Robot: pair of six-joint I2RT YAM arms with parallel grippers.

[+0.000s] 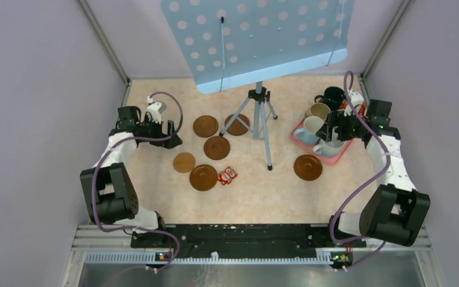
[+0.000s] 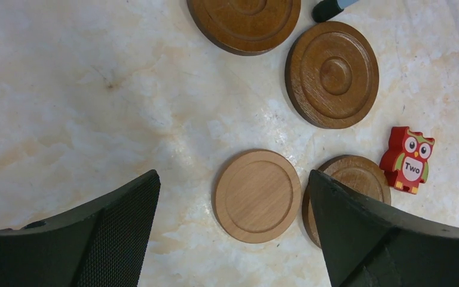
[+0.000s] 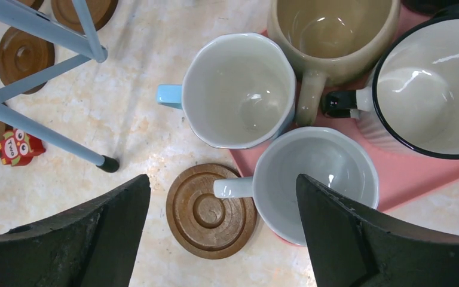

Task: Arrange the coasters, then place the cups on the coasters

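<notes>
Coaster point(image 2: 256, 195), tan, lies beneath the wide, empty left pincer point(image 2: 233, 178); a pale cup point(image 3: 314, 182) beneath the wide right pincer point(image 3: 222, 179).

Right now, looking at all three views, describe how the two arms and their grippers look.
Both have white links and bulky black joint housings. The left arm and right arm each carry a looping purple cable. The left gripper and right gripper are black, with broad wedge-shaped fingers, mesh-textured inside.
</notes>
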